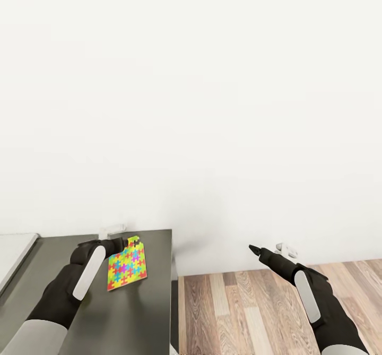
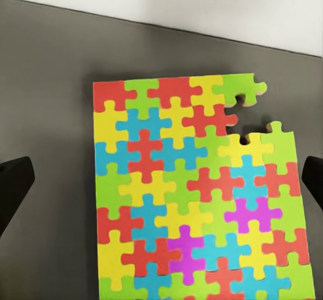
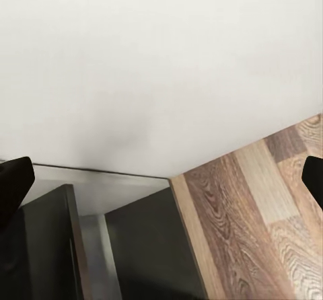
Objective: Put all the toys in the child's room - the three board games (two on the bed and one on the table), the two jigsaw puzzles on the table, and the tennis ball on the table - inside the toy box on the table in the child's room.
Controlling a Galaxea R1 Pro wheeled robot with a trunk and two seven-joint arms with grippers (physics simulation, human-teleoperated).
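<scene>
- nearest me, the left gripper (image 1: 129,244) hangs over the dark-grey cabinet top (image 1: 143,318); in the left wrist view its fingers (image 2: 13,189) stand spread wide at either edge of the picture, pinching nothing.
- one jigsaw puzzle (image 1: 126,264) lies flat on that cabinet top, right under the left gripper, with one corner notched where pieces look missing.
- the board is thin and flat, so to my eye a straight top pinch will find little to bite on; better to come down square over one edge, or slide it toward the cabinet's rim so a finger can get beneath, then close slowly.
- the right gripper (image 1: 253,249) is held out over the wood floor (image 1: 249,312), well apart from the puzzle; its dark fingers (image 3: 15,179) sit far apart in the right wrist view, empty.
- count: one puzzle, two grippers.
- farthest off is the plain white wall (image 1: 212,105).
</scene>
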